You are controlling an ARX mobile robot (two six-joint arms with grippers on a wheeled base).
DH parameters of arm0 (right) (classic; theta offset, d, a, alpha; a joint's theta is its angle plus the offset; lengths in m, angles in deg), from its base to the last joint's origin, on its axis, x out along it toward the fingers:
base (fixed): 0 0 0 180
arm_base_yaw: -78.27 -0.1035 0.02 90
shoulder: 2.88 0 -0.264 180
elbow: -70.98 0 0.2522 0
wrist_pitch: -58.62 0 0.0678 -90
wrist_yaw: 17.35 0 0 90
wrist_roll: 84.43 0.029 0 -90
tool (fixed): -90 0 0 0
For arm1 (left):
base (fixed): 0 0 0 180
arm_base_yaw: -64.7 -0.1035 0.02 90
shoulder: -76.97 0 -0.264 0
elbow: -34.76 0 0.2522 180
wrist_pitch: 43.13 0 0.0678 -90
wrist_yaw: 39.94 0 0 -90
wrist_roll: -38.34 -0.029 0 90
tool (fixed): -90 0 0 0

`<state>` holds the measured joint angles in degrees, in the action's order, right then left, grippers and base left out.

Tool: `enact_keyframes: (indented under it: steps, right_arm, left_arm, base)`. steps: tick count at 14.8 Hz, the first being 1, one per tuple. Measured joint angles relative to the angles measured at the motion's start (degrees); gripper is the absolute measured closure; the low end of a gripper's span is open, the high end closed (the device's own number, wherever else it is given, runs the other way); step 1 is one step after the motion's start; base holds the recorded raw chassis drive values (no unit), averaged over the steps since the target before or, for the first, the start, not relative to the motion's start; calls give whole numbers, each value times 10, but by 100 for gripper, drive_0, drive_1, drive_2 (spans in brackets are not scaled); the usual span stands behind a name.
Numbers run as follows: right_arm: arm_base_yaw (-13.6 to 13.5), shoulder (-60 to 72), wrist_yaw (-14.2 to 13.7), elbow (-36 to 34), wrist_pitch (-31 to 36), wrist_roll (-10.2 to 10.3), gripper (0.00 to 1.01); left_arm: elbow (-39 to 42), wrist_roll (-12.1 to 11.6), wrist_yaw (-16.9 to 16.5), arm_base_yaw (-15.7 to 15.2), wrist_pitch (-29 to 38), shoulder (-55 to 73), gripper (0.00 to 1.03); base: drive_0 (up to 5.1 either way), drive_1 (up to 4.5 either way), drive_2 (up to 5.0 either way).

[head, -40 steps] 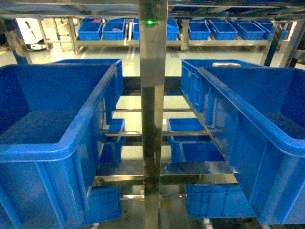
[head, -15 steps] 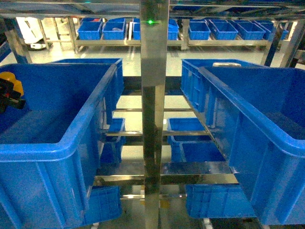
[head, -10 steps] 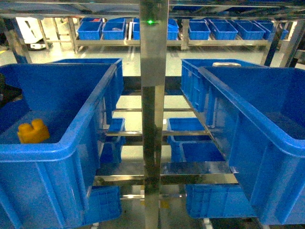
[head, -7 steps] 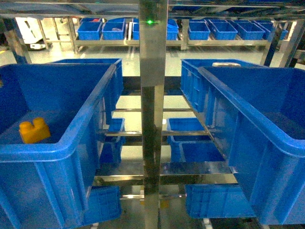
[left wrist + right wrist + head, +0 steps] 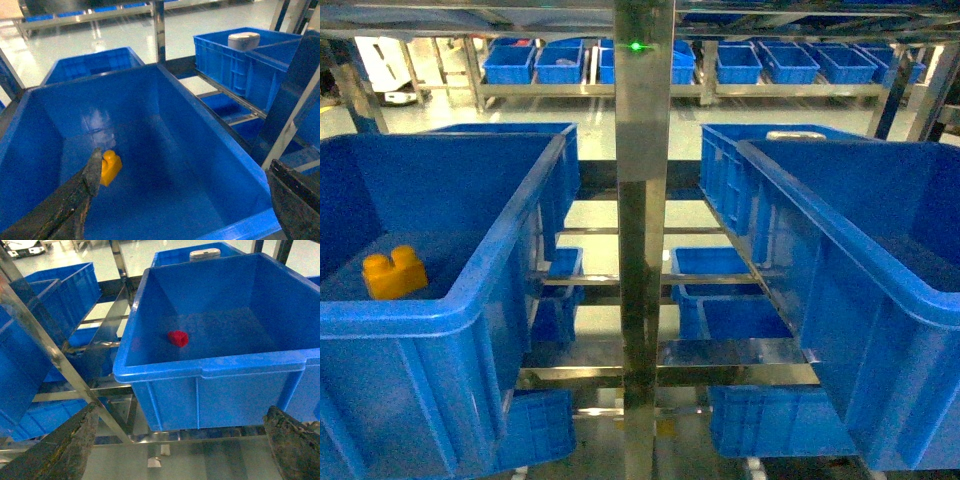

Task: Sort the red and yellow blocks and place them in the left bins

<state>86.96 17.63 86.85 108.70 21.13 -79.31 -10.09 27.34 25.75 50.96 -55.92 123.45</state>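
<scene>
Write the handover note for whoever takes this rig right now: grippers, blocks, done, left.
Left gripper: open, empty, above the big blue plastic crate on the left.
Right gripper: open, empty, in front of the big blue plastic crate on the right.
Orange-yellow two-stud plastic brick: lying on the left crate's floor, near its left side. Done.
Small red plastic cube: lying on the floor of the right crate, left of centre.
Left to do: probably pick the red cube out of the right crate and move it to a left bin.
</scene>
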Motion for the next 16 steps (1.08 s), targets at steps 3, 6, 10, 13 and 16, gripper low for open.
enact_keyframes:
  steps: [3,6,10,13,16]
  right_arm:
    - [-93,-111,-116,-103,186,-34,27]
    - [-87,-129,-142,-147,214,-46,68]
    - [-87,-156,-141,-183,225,-50,99]
    - [-87,-170,-142,-202,230,-50,99]
    - [-87,-177,-142,-209,233,-50,99]
  left_arm:
    - [102,78,134,40,195,-51,31]
    - [175,102,175,70,215,-97,71]
    - [235,108,236,141,205,-171,101]
    - [264,108,244,137,183,-223,101]
    - [275,108,244,137,169,-249,101]
  base:
    - [0,0,0]
    - [0,0,0]
    - [0,0,0]
    - [0,0,0]
    - [0,0,0]
